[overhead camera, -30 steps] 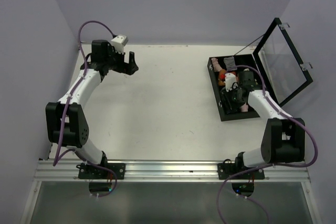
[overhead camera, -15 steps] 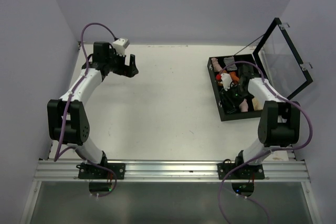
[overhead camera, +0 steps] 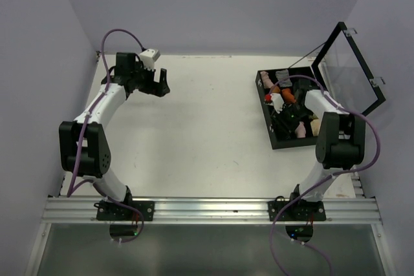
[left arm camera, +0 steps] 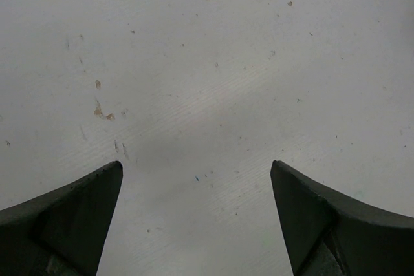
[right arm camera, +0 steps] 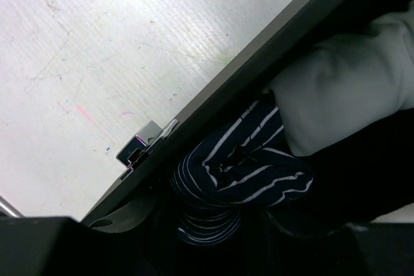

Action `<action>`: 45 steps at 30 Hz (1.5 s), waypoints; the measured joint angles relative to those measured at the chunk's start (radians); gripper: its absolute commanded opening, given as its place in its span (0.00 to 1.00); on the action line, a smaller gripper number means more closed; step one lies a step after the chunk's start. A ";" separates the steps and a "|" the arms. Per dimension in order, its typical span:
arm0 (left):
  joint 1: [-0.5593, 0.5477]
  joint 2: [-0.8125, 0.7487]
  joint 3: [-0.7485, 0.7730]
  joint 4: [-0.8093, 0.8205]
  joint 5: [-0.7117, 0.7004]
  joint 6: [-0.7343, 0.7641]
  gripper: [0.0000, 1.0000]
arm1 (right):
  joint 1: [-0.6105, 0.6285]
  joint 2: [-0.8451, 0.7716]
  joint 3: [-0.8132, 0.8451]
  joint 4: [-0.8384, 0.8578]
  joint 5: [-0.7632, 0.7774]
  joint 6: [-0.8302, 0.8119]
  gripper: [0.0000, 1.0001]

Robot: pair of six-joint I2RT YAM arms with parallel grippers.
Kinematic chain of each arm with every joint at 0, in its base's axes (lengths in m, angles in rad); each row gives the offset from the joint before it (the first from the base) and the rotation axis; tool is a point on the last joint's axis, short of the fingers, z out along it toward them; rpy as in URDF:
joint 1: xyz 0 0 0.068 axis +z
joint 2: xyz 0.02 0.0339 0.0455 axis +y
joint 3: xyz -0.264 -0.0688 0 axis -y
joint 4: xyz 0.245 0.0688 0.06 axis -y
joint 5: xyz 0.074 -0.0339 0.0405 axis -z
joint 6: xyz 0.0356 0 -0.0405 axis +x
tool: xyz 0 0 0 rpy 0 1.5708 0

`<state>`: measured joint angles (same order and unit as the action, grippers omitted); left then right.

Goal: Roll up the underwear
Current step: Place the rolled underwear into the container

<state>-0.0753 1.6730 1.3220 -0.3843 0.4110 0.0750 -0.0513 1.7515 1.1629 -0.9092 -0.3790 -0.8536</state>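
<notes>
As the bunched navy white-striped cloth underwear (right arm camera: 239, 172) is found inside the black hinged case (overhead camera: 275, 143) right at the right gripper (overhead camera: 285, 116), whose hold cannot be told, the wide-open, empty left gripper (left arm camera: 196, 172) is found well apart.

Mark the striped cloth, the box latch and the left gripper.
striped cloth (right arm camera: 242, 176): right wrist view, middle of the bunched fold.
box latch (right arm camera: 142, 144): right wrist view, its metal plate.
left gripper (left arm camera: 195, 169): left wrist view, midway between open fingertips.
</notes>
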 measured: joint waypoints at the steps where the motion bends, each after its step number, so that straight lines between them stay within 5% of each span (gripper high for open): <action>1: 0.000 0.002 0.000 -0.001 0.000 0.000 1.00 | -0.003 0.020 0.021 -0.027 -0.006 -0.019 0.00; 18: 0.000 0.012 0.000 -0.017 -0.021 0.023 1.00 | -0.012 0.145 0.139 -0.164 -0.022 -0.033 0.00; 22: 0.000 0.012 0.000 -0.018 -0.022 0.023 1.00 | -0.005 0.133 0.135 -0.157 -0.007 -0.006 0.26; 33: 0.000 0.011 -0.005 -0.015 -0.022 0.023 1.00 | -0.003 0.064 0.098 -0.130 0.003 0.053 0.66; 45: 0.000 0.011 -0.011 -0.015 -0.021 0.023 1.00 | -0.034 -0.029 0.082 -0.131 -0.029 0.100 0.64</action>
<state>-0.0753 1.6840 1.3106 -0.3996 0.3897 0.0978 -0.0853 1.7229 1.2446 -1.0401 -0.4076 -0.7536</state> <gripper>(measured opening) 0.997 0.650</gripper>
